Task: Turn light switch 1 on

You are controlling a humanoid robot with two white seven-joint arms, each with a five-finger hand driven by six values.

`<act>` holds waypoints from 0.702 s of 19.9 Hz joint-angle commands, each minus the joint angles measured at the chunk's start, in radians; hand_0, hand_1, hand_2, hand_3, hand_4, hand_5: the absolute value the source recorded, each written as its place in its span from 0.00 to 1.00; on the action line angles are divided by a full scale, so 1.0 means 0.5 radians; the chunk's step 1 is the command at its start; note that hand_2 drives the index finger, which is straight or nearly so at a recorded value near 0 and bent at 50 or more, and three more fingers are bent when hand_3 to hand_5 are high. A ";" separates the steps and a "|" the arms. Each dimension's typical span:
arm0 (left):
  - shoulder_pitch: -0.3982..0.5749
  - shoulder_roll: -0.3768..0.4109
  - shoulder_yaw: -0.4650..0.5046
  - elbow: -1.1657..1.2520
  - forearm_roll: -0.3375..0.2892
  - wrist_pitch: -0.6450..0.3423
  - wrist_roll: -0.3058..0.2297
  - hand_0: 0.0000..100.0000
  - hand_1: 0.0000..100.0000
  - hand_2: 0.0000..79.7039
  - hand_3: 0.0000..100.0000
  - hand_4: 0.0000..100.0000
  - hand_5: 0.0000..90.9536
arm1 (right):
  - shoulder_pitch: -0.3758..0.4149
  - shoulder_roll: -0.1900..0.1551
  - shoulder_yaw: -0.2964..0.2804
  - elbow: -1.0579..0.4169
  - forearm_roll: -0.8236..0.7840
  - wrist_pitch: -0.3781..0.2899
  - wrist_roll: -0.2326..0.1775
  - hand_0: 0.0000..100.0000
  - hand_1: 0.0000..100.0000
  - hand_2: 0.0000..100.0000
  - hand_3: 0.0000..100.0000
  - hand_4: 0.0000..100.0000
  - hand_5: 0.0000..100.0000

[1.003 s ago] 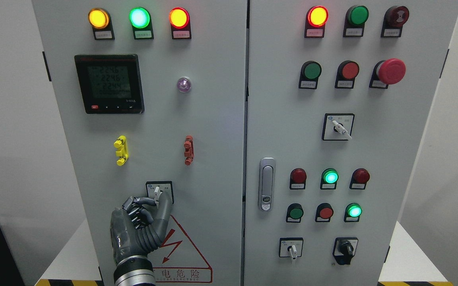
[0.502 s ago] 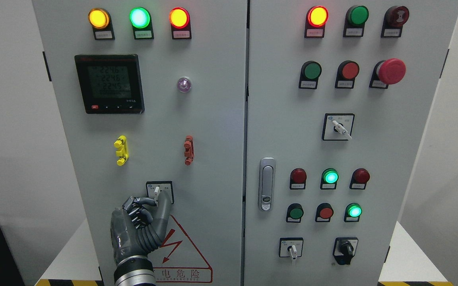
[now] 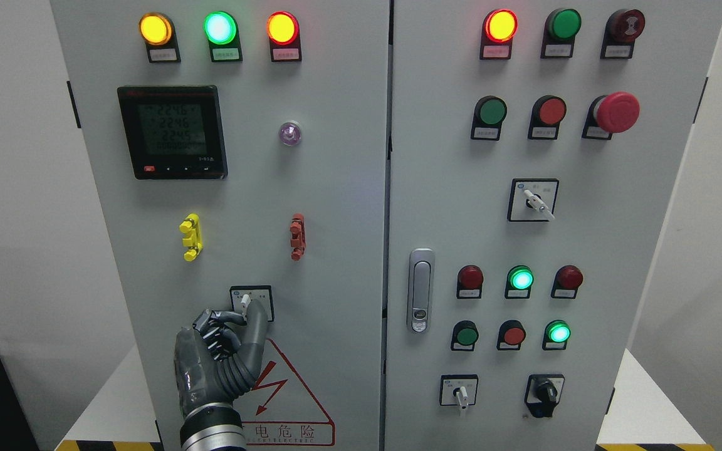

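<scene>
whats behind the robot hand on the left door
The left hand covers the lower part of the selector switch and the left corner of the red warning triangle. The switch's white lever and the plate's top edge show; the plate's lower left is hidden.

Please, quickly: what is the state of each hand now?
Left hand: closed on the selector switch.
Right hand: not in view.

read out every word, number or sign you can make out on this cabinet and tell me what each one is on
"2246", "2246", "2245", roughly, the digits being dim: digital meter.
"电危险": warning sticker, with a red lightning-bolt triangle; the left hand covers its start.
A line of Latin capitals beneath: too small to read.
Lamp and button label plates: too small.
Selector switch plate markings: too small.
</scene>
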 commanded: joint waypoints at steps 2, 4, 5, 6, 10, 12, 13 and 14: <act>-0.001 0.000 -0.003 0.000 -0.002 -0.005 0.002 0.49 0.50 0.79 1.00 0.98 0.97 | 0.000 -0.003 0.000 0.000 0.000 -0.001 0.002 0.00 0.00 0.00 0.00 0.00 0.00; 0.002 0.000 -0.006 0.000 -0.002 -0.005 0.002 0.51 0.49 0.79 1.00 0.98 0.97 | 0.000 0.001 0.000 0.000 0.000 -0.001 0.002 0.00 0.00 0.00 0.00 0.00 0.00; 0.002 0.000 -0.003 0.000 0.001 -0.005 0.002 0.51 0.49 0.79 1.00 0.98 0.97 | 0.000 0.001 0.000 0.000 0.000 -0.001 0.002 0.00 0.00 0.00 0.00 0.00 0.00; 0.002 0.000 -0.003 0.000 0.001 -0.005 0.002 0.52 0.49 0.79 1.00 0.98 0.97 | 0.000 0.001 0.000 0.000 0.000 -0.001 0.002 0.00 0.00 0.00 0.00 0.00 0.00; 0.002 0.000 -0.006 0.000 0.001 -0.005 0.002 0.55 0.49 0.79 1.00 0.98 0.97 | 0.000 -0.003 0.000 0.000 0.000 -0.001 0.002 0.00 0.00 0.00 0.00 0.00 0.00; 0.002 0.000 -0.006 0.000 0.001 -0.005 0.002 0.56 0.49 0.79 1.00 0.98 0.97 | 0.000 -0.003 0.000 0.000 0.000 -0.001 0.002 0.00 0.00 0.00 0.00 0.00 0.00; 0.002 0.000 -0.006 0.000 0.001 -0.005 0.002 0.56 0.49 0.79 1.00 0.98 0.97 | 0.000 -0.003 0.000 0.000 0.000 -0.001 0.002 0.00 0.00 0.00 0.00 0.00 0.00; 0.002 0.000 -0.006 0.000 0.001 -0.005 0.002 0.57 0.48 0.79 1.00 0.98 0.97 | 0.000 0.000 0.000 0.000 0.000 -0.001 0.002 0.00 0.00 0.00 0.00 0.00 0.00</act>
